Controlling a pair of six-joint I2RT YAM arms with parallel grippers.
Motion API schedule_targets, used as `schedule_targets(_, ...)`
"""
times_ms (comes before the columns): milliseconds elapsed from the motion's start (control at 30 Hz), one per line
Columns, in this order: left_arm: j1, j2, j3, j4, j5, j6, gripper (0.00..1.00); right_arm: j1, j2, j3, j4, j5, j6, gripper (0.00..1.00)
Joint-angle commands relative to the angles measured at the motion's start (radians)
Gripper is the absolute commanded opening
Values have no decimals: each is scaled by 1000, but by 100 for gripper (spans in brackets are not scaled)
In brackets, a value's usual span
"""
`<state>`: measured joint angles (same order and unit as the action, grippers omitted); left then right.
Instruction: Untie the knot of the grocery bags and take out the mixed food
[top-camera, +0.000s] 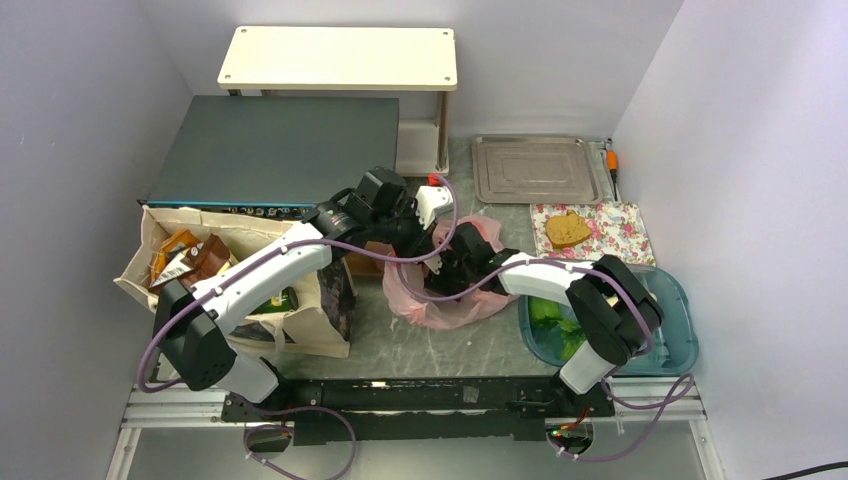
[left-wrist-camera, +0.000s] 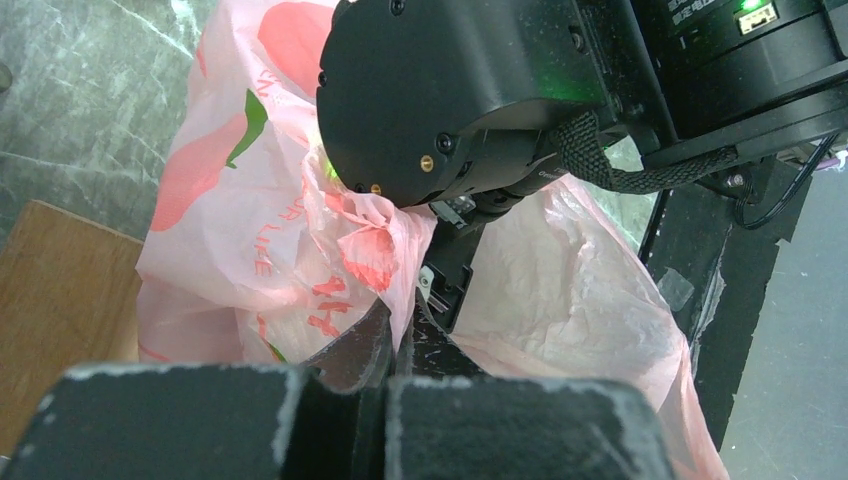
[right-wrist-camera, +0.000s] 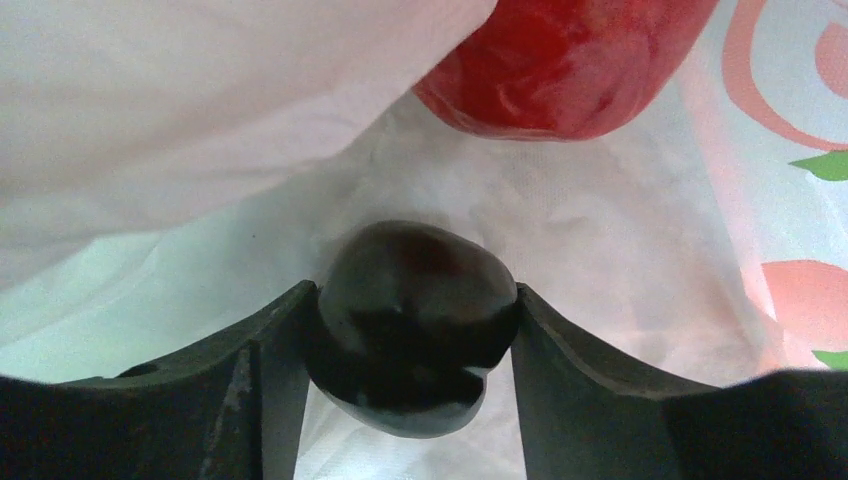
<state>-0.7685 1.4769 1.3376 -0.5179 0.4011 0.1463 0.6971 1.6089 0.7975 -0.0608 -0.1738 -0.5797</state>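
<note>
Left fingers pinch the pink plastic bag open; right fingers clamp a dark round fruit: lift it straight, avoiding loose plastic.

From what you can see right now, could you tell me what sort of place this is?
Probably a robot test bench staged as a kitchen counter: plain walls enclose a marble-look table, with a pink plastic bag, a canvas tote and a metal tray on it.
</note>
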Motion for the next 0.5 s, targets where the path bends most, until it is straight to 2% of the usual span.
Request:
schedule_targets(0, 5, -2, 32, 6, 26, 2, 0, -4, 7, 46, -63, -43, 7, 54)
schedule_targets(67, 7, -3, 30, 6, 19, 0, 0, -4, -25, 23, -58, -54, 2, 44)
schedule_targets(167, 12, -4, 24, 9, 15, -3, 0, -2, -105, -13, -58, -71, 8, 37)
schedule_targets(467, 14, -6, 8, 17, 18, -10, 0, 9, -414, -10, -109, -208, 89, 33)
